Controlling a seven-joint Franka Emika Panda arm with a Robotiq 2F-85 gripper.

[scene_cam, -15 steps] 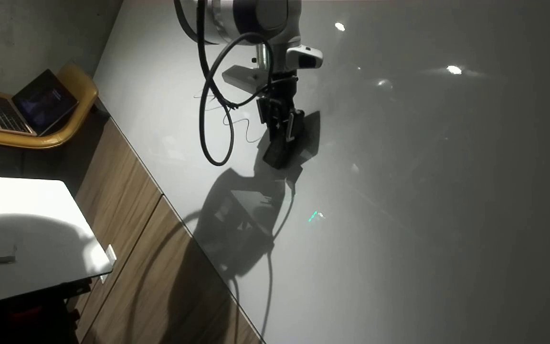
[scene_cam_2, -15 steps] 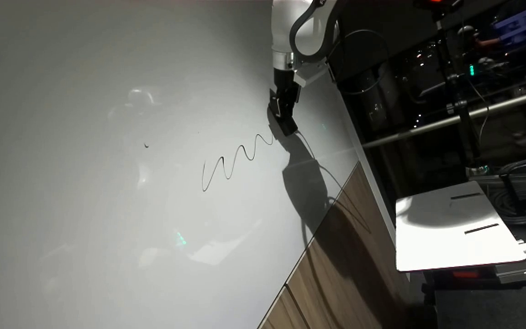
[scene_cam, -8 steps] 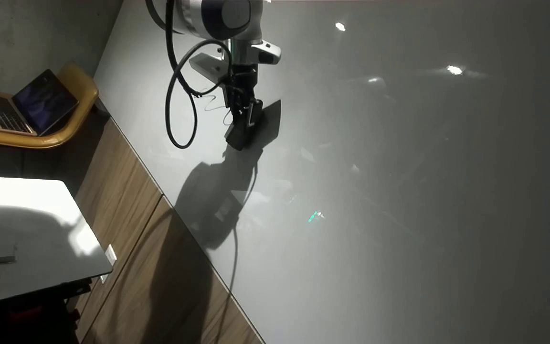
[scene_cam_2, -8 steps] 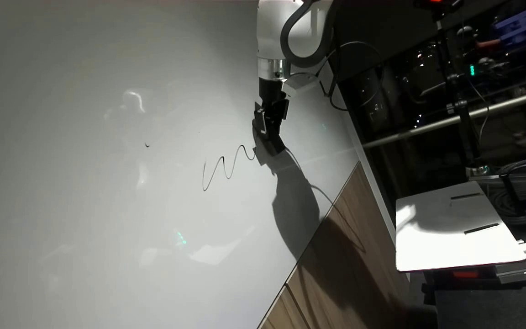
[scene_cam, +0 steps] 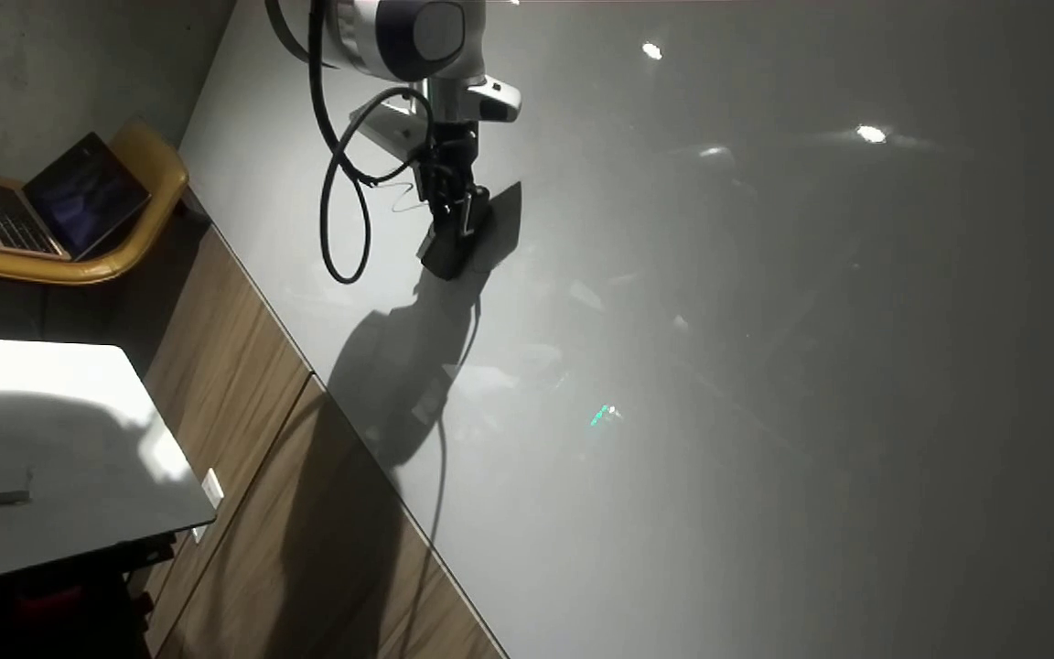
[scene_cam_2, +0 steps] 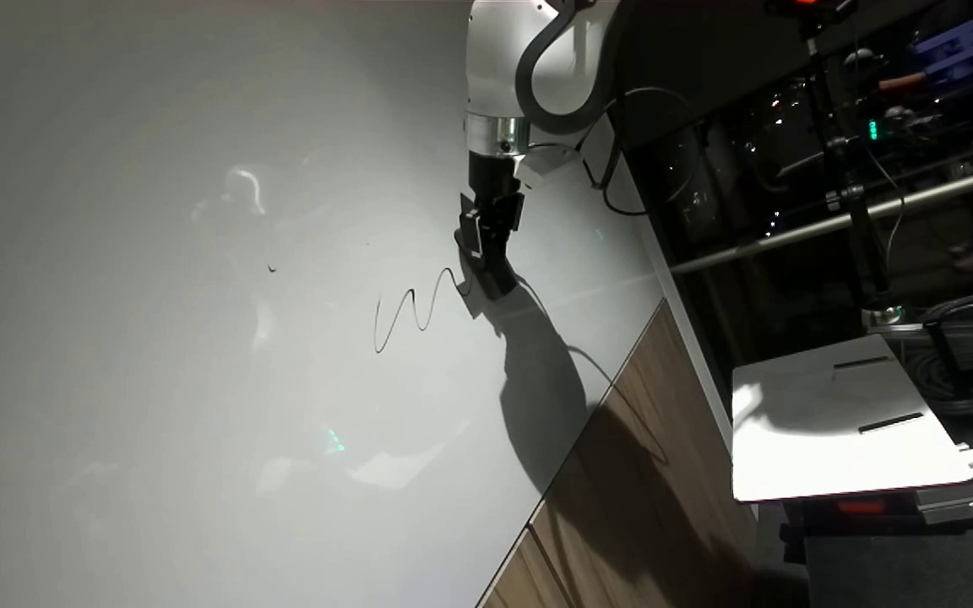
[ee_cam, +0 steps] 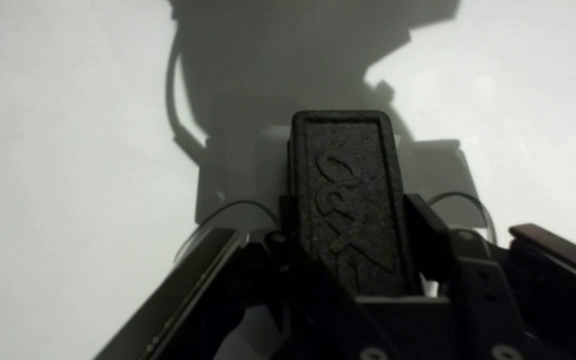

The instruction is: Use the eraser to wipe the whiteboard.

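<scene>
"Gripper [ee_cam: 353, 220], what does it hold, and why so?"

"Its fingers [ee_cam: 428, 240] squeeze the eraser [ee_cam: 347, 165] by both long sides, probably so the wiping face is free for the whiteboard [scene_cam: 765, 503]; if it touches there, I cannot tell."

"And which way does it point?"

"Long axis goes forward, along the fingers. Pen line [scene_cam_2: 411, 292] shows on both its sides, to be wiped yet, I judge; free end looks toward the wooden panels [scene_cam: 234, 352]."

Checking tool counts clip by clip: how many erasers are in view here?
1: the eraser, held in the gripper in front of the whiteboard; both exterior views show this same one. Others may be hidden.
</scene>
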